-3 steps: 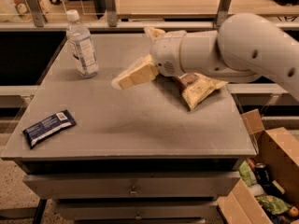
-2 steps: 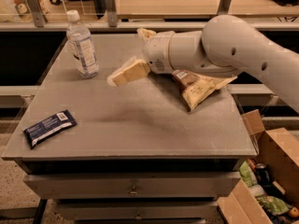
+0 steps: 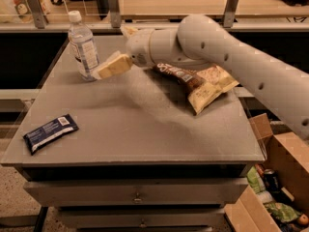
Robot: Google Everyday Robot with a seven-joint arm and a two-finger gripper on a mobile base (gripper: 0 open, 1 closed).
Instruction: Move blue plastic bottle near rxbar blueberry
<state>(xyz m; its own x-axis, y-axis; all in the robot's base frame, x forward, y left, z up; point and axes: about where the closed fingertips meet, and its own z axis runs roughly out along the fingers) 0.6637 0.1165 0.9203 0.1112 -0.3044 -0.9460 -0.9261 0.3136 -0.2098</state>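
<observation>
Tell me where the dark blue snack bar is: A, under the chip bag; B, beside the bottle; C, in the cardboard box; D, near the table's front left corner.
D: the snack bar lies at the table's front left corner, apart from the bottle, which the gripper is beside.

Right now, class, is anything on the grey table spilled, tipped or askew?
Nothing spilled or tipped. The clear plastic bottle with a white cap stands upright, the gripper beside it. The flat navy-wrapped snack bar lies askew at the table edge, front left.
</observation>
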